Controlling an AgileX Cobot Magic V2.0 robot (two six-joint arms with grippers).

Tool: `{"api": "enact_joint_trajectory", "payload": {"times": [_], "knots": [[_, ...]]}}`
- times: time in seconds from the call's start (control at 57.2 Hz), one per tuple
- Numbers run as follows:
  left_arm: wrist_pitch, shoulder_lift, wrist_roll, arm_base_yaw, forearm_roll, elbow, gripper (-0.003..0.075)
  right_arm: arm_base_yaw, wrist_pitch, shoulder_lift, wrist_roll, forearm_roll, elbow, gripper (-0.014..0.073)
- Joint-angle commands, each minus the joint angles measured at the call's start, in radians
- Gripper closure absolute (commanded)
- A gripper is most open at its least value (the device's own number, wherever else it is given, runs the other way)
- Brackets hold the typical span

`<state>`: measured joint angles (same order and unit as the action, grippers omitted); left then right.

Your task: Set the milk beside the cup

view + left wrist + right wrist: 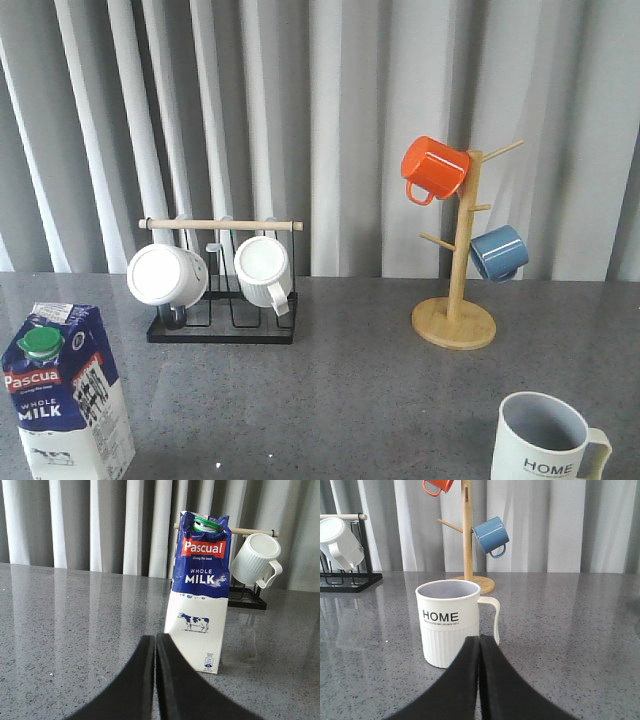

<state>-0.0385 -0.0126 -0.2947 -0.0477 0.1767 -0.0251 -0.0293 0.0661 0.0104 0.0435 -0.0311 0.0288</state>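
The milk carton [65, 395], blue and white with a green cap, stands upright at the table's front left; it also shows in the left wrist view [200, 592]. The cream "HOME" cup [545, 440] stands upright at the front right, far from the milk, handle to the right; it also shows in the right wrist view [451, 622]. My left gripper [155, 639] is shut and empty, short of the carton. My right gripper [479, 640] is shut and empty, just in front of the cup. Neither gripper shows in the front view.
A black wire rack [222, 325] with a wooden bar holds two white ribbed mugs [167, 275] at the back left. A wooden mug tree [455, 310] at the back right carries an orange mug [435, 168] and a blue mug [498, 252]. Grey curtains hang behind.
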Motion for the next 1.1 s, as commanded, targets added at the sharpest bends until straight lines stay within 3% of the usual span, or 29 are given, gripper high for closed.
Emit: {"api": "enact_joint_trajectory", "payload": {"times": [0.0, 0.822, 0.944, 1.031, 1.084], "knots": [[0.072, -0.011, -0.006, -0.001, -0.007, 0.016, 0.0726, 0.0, -0.072, 0.012, -0.002, -0.002, 0.007, 0.0602], [0.104, -0.011, -0.001, -0.001, 0.031, 0.022, 0.0726, 0.0, -0.072, 0.012, -0.003, -0.003, 0.007, 0.0602], [0.233, -0.01, 0.054, -0.001, 0.03, 0.027, 0.0726, 0.0, -0.244, 0.011, -0.057, -0.067, 0.006, 0.0602], [0.321, 0.004, 0.073, -0.001, 0.026, 0.041, 0.0726, -0.006, -0.401, 0.001, -0.005, -0.015, -0.007, 0.0602], [0.306, 0.034, 0.073, -0.001, 0.026, 0.075, 0.0726, -0.002, -0.41, -0.032, -0.011, 0.038, -0.042, 0.0602]]}}
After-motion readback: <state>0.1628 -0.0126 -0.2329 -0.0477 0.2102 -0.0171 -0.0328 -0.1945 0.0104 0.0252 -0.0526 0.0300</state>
